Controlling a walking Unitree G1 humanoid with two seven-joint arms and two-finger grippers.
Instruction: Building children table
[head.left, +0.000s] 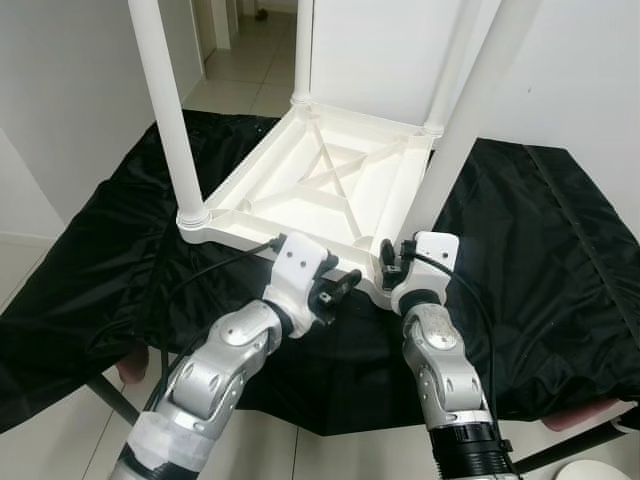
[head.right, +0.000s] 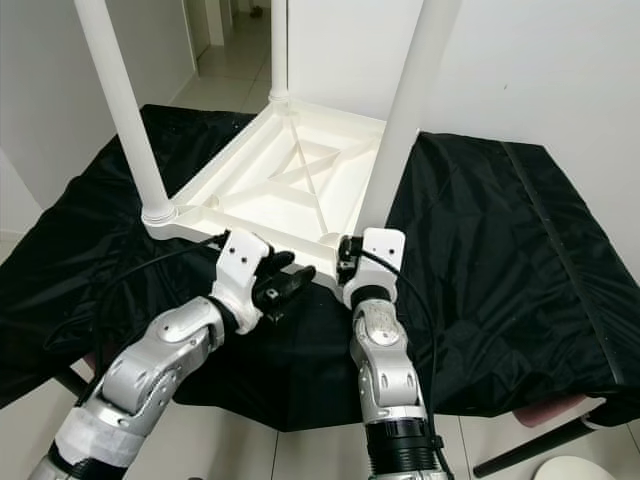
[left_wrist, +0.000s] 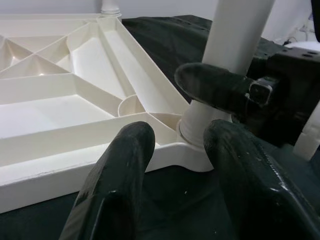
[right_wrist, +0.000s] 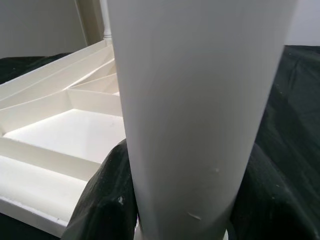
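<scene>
The white children's table (head.left: 330, 190) lies upside down on a black cloth, its legs pointing up. My right gripper (head.left: 393, 262) is shut on the near right leg (head.left: 470, 120), just above its socket at the table's near corner. In the right wrist view that leg (right_wrist: 195, 110) stands between the two fingers (right_wrist: 100, 200). My left gripper (head.left: 340, 288) is open, low and just left of that same corner, with nothing between its fingers (left_wrist: 120, 175). It points at the leg's base (left_wrist: 200, 130), where one right finger crosses the leg.
The black cloth (head.left: 560, 260) covers a low stand and drapes over its near edge. White walls close in at the left and behind. A tiled hallway (head.left: 250, 60) opens at the back. A white round object (head.left: 600, 470) lies on the floor at the near right.
</scene>
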